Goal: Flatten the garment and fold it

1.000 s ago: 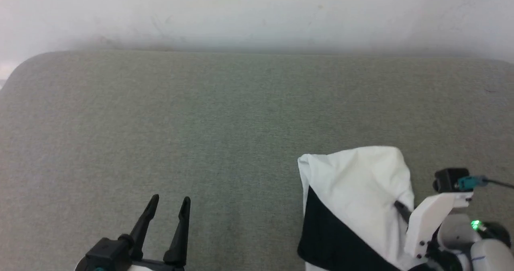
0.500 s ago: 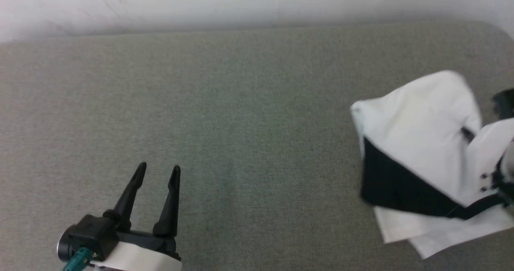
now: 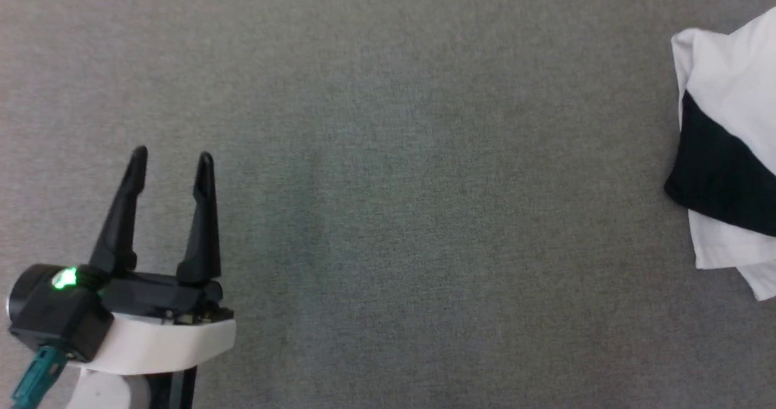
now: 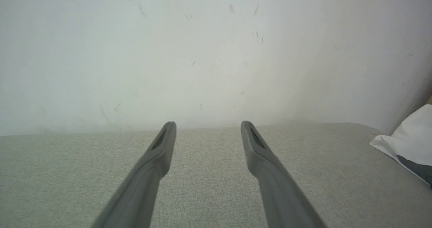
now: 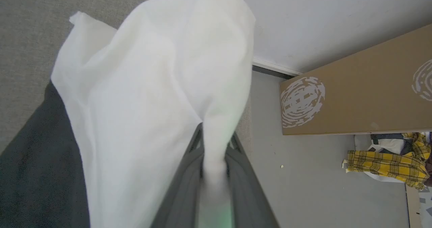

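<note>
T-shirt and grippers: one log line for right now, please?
T-shirt: bunched, unfolded | right gripper: shut on T-shirt | left gripper: open, empty

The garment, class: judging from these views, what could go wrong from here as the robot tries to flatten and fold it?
1. The right fingers pinch just a narrow bunch of the garment; a tug might pull it free.
2. The left fingers stand open, far across the grey cushion, so one-sided pulling may drag the heap rather than spread it.
3. It sits near the cushion's edge, floor beyond; it could slide off.
</note>
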Robot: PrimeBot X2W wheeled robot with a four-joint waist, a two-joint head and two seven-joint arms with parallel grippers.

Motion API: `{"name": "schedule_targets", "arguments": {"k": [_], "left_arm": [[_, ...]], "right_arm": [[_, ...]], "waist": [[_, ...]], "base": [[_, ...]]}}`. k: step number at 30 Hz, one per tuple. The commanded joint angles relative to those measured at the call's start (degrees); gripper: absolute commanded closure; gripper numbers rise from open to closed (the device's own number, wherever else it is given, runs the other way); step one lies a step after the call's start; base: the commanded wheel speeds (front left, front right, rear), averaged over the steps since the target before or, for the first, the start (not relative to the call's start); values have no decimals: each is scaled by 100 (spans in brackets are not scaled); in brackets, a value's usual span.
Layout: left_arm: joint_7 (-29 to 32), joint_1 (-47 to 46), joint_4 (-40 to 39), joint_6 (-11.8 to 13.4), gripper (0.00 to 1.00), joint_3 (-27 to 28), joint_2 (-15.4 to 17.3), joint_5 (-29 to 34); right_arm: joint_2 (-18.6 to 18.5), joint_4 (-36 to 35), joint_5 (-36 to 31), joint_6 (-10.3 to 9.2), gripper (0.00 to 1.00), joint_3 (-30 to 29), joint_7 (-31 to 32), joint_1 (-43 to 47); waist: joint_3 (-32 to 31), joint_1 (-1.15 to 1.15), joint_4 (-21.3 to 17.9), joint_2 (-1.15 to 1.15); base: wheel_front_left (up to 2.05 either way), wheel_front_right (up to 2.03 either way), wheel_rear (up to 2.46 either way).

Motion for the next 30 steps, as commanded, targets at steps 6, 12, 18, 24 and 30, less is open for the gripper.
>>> {"name": "schedule_targets", "arguments": {"k": [6,12,18,24,30], "left_arm": [[-68,-228,-156,10,0,134,-99,150],[-81,-289,-181,69,0,307,-240,378],[-83,-286,-135,75,0,404,-397,561],[-83,-203,-1,-58,0,478,-606,616],[-84,41,188,-190,0,573,-859,647]], "right_arm": [[39,271,-164,-10,100,-116,-211,-132],[1,494,-351,-10,69,-259,-394,-129],[134,599,-420,-10,0,-381,-595,-106],[291,710,-466,-10,0,-517,-843,12],[661,633,-421,-10,0,-785,-1511,271]], "waist": [[628,-2,-205,0],[670,-2,-237,0],[566,-2,-258,0],[194,-2,-230,0],[-431,-2,-104,0]], "base": [[0,0,0],[0,0,0],[0,0,0],[0,0,0],[0,0,0]]}}
